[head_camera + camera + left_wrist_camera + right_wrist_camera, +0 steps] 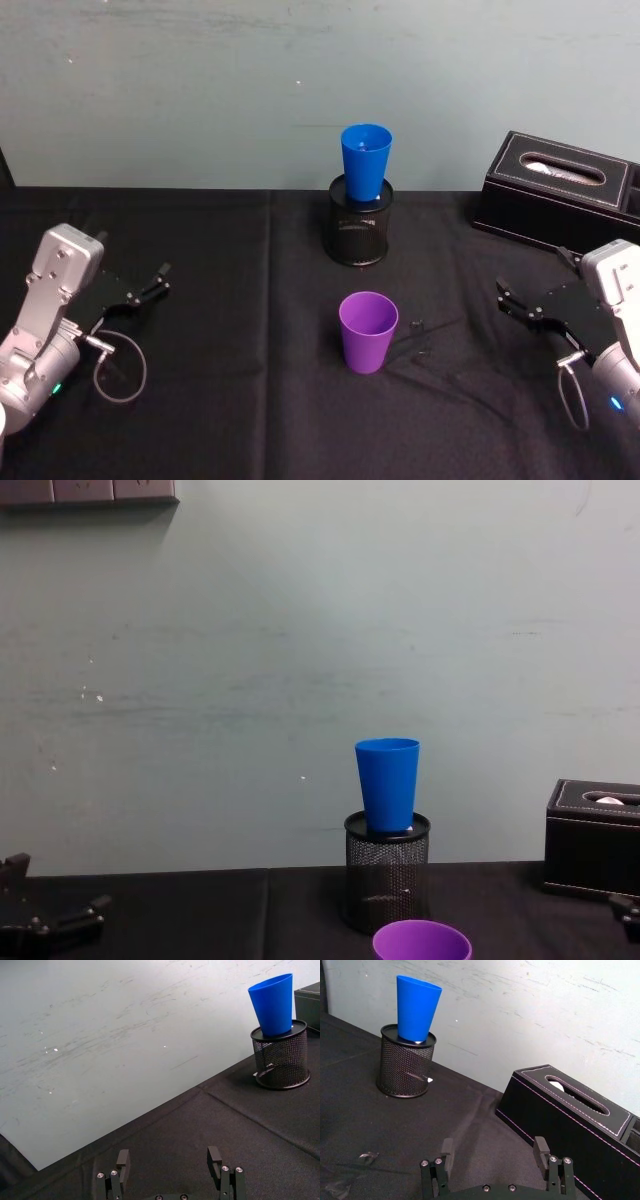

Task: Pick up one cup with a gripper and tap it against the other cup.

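Two claws, nearest items. Left claw (155,282): low over the near left of the cloth (220,390), jaws apart, holding nothing. Right claw (505,300): low at the near right, jaws likewise apart and empty. Both sit well apart from either cup.

One purple cup (367,332): upright on the cloth at centre, between the two claws, mouth up, untouched.

One mesh holder (360,232): black, just behind the purple cup, standing on the cloth.

One blue cup (365,160): upright, base resting on the holder's flat closed top, so it sits higher than the purple cup.

One tissue box (560,190): black with pale stitching, far right, near the wall.

Progress, as judged: none of the task is done. The purple cup is not yet gripped. Reach, grasp, lift, carry to the blue cup and the tap all lie ahead.

Markings: no brand, label or legible writing on cups, holder or box.
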You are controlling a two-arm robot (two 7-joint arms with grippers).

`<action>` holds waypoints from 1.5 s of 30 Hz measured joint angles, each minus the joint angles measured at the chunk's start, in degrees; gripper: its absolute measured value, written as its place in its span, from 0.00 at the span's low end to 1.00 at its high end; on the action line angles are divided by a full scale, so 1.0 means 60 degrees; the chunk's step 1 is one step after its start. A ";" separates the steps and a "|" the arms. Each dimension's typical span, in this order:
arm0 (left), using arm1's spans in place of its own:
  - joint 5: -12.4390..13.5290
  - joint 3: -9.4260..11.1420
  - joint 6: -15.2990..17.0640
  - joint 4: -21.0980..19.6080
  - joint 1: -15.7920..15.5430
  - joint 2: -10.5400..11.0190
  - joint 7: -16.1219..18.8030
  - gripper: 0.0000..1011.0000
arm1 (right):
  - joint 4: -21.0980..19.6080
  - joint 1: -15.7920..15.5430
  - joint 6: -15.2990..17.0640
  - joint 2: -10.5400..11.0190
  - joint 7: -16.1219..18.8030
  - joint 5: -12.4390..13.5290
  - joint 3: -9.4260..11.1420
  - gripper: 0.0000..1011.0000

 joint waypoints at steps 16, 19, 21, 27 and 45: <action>0.0000 -0.0001 0.0000 0.0000 0.0000 0.0000 0.0000 1.00 | 0.0000 0.0000 0.0001 0.0006 -0.0001 0.0000 0.0000 0.99; 0.0000 0.0000 0.0000 0.0000 0.0000 -0.0001 0.0000 1.00 | 0.0000 0.0001 0.0001 0.0006 0.0000 0.0000 0.0000 0.99; 0.0001 0.0000 0.0000 0.0000 0.0000 0.0000 0.0000 1.00 | 0.0000 0.0000 0.0001 0.0006 0.0000 0.0000 0.0000 0.99; 0.0000 0.0000 0.0000 -0.0001 0.0000 0.0000 0.0000 1.00 | 0.0000 0.0000 0.0001 0.0006 0.0000 0.0000 0.0000 0.99; 0.0000 0.0000 0.0000 0.0000 0.0000 0.0000 0.0000 1.00 | -0.0252 -0.0268 -0.0327 0.0462 0.1798 0.1382 0.0501 0.99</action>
